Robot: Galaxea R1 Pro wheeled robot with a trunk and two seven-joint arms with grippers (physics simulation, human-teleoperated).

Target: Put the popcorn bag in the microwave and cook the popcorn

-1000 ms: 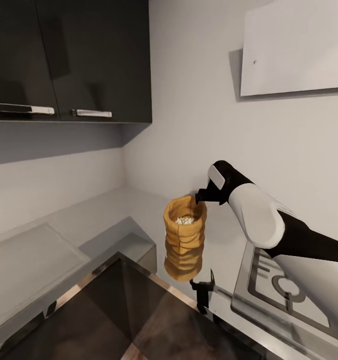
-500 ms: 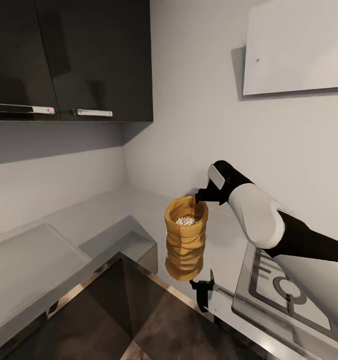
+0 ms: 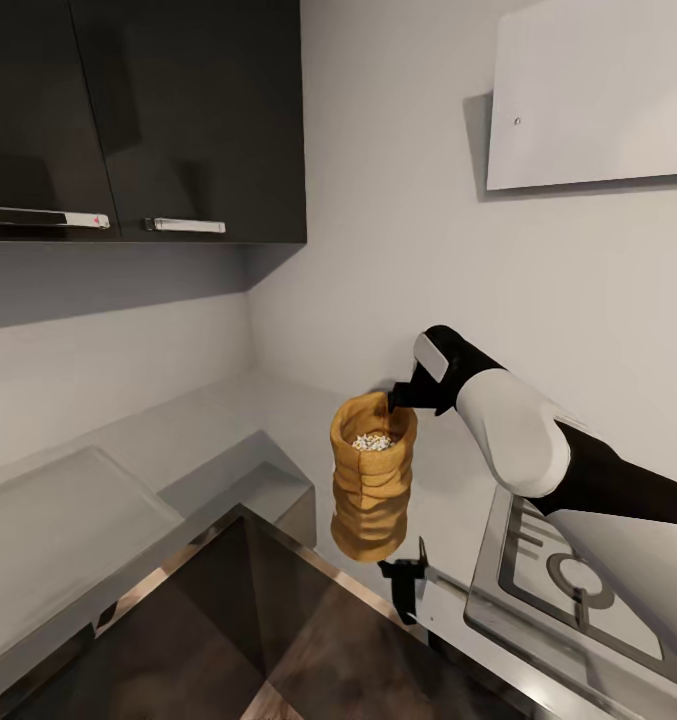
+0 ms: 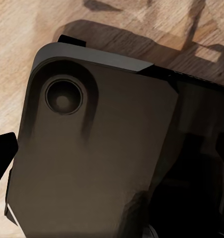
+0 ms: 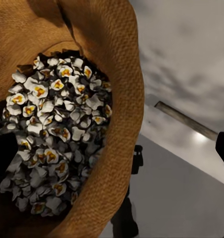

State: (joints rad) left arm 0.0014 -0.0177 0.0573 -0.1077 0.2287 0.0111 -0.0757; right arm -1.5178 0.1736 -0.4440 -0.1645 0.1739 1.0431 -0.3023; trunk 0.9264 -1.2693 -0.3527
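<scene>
Bag: popcorn bag (image 3: 372, 478) stands mid-frame in the head view, on the countertop (image 3: 68, 520).
Right gripper: right gripper (image 3: 402, 396) sits at the bag's upper right rim, jaws open around the rim as far as I can make out; the gripper tip is tiny and dark in the head view, so that's a fair guess from the right wrist view.
Left gripper: can't tell its state. The left wrist view has a dark rounded panel (image 4: 92, 148) over a wood-toned surface (image 4: 22, 39), with no clear look at the fingers.
Looks: tan-brown woven sack with wrinkly horizontal folds stacked down its body and a thick rolled lip. No label on the side facing us.
Popcorn: popcorn (image 5: 57, 134) is a heap of whitish puffed pieces with yellow centres, sitting a bit below the rim. Reads as popped to me.
Handling: I'd judge it light and soft, so it'll sag and swing if moved fast. The rolled rim is the sensible place to hold, being the firmest bit. Squeeze the body and it'd likely crumple; tip it and pieces could spill.
Surroundings: dark wall cabinets (image 3: 138, 120) upper left, flat white hood (image 3: 593, 95) upper right, steel hob (image 3: 568, 590) lower right under the arm.
</scene>
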